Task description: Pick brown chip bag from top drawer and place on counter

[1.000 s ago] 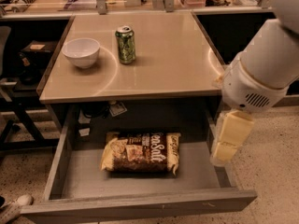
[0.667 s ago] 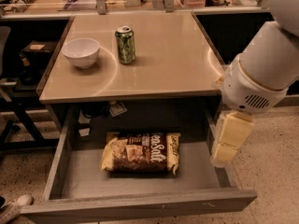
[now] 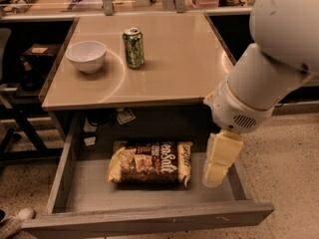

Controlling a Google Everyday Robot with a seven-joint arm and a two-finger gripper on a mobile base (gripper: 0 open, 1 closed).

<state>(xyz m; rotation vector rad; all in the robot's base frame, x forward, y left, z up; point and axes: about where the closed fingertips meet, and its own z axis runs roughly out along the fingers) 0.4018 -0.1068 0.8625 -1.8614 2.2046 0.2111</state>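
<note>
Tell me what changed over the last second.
The gripper moved left and slightly down. It now hangs over the right end of the open drawer, nearer the chip bag but apart from it. Nothing was grasped or released. The bag, drawer, can and bowl stayed put.

The scene is lit warmly from above. Curved glare is seen on the counter (image 3: 174,68) around the bowl (image 3: 86,56). The back of the top drawer (image 3: 149,197) is left in shadow. The gripper (image 3: 215,176), hung over its right side, is lit pale.
</note>
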